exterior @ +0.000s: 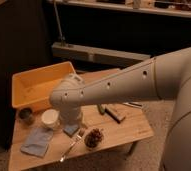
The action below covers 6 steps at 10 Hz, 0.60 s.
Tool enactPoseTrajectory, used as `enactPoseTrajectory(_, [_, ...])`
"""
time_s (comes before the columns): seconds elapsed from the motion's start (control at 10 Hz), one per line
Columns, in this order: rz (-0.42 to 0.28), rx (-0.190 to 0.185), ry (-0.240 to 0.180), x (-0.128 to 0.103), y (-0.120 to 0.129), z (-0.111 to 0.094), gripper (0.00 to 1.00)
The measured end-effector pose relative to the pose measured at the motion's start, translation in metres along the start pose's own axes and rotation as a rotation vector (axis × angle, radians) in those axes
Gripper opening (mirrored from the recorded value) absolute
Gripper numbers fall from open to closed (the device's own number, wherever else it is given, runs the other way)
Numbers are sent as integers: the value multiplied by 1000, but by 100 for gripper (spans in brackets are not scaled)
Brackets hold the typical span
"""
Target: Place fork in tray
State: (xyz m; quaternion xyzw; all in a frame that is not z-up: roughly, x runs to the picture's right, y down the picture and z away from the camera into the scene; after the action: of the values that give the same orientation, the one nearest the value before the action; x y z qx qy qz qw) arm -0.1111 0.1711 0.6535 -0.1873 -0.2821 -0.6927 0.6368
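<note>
Gripper [72, 128] half-hidden behind arm [114, 86], jaws apart, nr fork [71, 146] tines.

Our arm [120, 85] stretches leftward from the right, its wrist [70, 111] turned down. Our gripper [71, 128] hangs below, jaws apart.

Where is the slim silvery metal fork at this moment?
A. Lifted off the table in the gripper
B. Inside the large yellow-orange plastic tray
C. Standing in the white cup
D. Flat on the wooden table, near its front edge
D: the slim silvery metal fork lies flat on the wooden table beside the folded blue cloth, outside the large yellow-orange plastic tray; the gripper hangs just above its tine end.
</note>
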Motion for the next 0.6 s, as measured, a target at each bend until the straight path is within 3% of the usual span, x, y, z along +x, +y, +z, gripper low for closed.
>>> enactPoseTrajectory(0.6, [0, 0, 0, 0, 0, 0, 80])
